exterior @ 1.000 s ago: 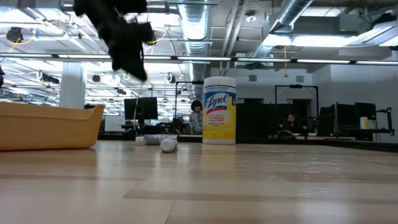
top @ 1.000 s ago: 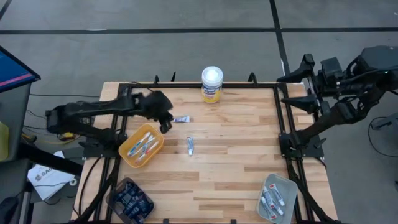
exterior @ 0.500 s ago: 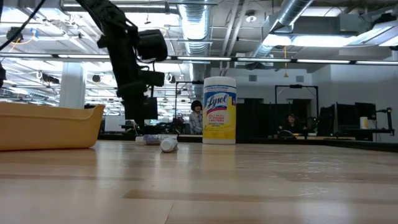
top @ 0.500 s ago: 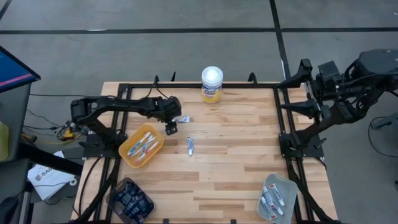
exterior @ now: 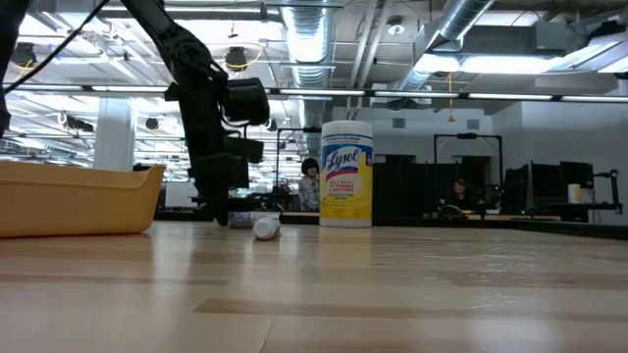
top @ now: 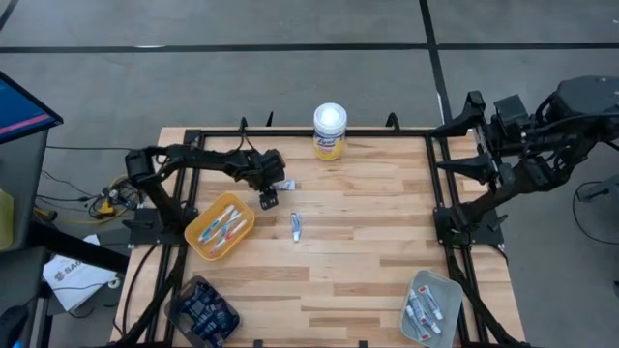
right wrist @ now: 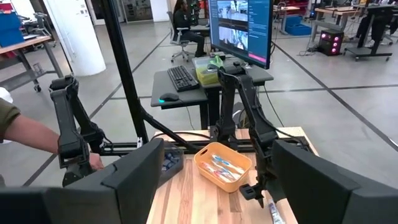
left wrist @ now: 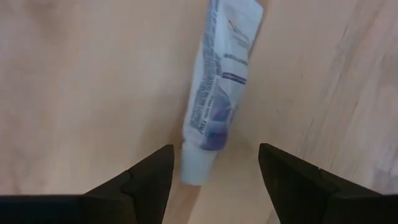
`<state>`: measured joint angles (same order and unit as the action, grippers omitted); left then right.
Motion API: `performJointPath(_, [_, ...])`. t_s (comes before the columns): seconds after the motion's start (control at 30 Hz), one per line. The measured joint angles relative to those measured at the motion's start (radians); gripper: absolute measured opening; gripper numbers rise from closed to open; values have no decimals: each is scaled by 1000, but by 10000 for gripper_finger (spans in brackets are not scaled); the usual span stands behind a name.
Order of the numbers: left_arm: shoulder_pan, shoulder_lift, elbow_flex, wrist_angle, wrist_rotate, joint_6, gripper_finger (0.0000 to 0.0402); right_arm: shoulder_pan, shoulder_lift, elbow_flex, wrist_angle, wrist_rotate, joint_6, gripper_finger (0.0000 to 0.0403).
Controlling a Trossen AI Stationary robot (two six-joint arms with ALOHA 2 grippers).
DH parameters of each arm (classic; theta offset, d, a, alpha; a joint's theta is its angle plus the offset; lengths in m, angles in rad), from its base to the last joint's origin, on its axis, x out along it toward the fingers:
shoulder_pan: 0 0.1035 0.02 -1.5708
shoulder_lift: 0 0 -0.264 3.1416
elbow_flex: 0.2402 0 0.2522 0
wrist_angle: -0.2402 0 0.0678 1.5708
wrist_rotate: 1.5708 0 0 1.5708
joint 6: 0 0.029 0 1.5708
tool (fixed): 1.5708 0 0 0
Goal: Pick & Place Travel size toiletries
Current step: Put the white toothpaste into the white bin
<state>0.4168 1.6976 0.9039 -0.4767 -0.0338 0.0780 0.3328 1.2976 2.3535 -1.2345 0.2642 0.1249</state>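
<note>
A small white tube (left wrist: 217,93) with blue print lies flat on the wood near the table's far left (top: 283,185). My left gripper (left wrist: 214,155) is open and points steeply down, just above the table (top: 268,199). One finger stands on each side of the tube's near end, without touching it. A second small tube (top: 297,225) lies nearer the table's middle. My right gripper (right wrist: 214,186) is open, raised high beyond the table's right edge (top: 471,130).
An orange tray (top: 221,227) with toothbrushes sits just near-left of my left gripper. A dark bin (top: 203,309) is at the near left and a grey tray (top: 430,304) of white tubes at the near right. The yellow canister (top: 330,130) stands at the far edge.
My left gripper has come down from high above the orange tray's far corner to just above the table. It has shifted toward the white tube and tipped more steeply downward. The tubes have not moved.
</note>
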Motion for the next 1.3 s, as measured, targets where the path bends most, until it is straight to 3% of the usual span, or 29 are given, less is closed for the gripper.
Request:
performJointPath(0.17, [0,32,3,2,15,0,192,0,0,0,-1,0,9,290])
performJointPath(0.37, [4,25,1,11,18,-8,51,0,-1,-10,-16,1,40,290])
performJointPath(0.4, [4,22,1,11,17,-16,44,0,-1,-19,-19,1,45,290])
performJointPath(0.53, [-5,6,-1,19,16,-41,48,0,1,-39,-72,45,75,290])
performJointPath(0.63, [-29,-37,-2,10,44,-75,48,-3,5,-81,-114,148,127,290])
performJointPath(0.73, [-65,-125,-2,10,83,-141,48,-28,15,-130,-149,265,193,290])
performJointPath(0.9, [-165,-338,-1,27,89,-236,48,-113,48,-233,-113,286,286,290])
performJointPath(1.13, [-349,-624,-1,69,-58,-328,48,-248,166,-333,53,146,397,290])
performJointPath(1.3, [-451,-717,0,85,-177,-328,48,-312,297,-331,204,-42,354,290])
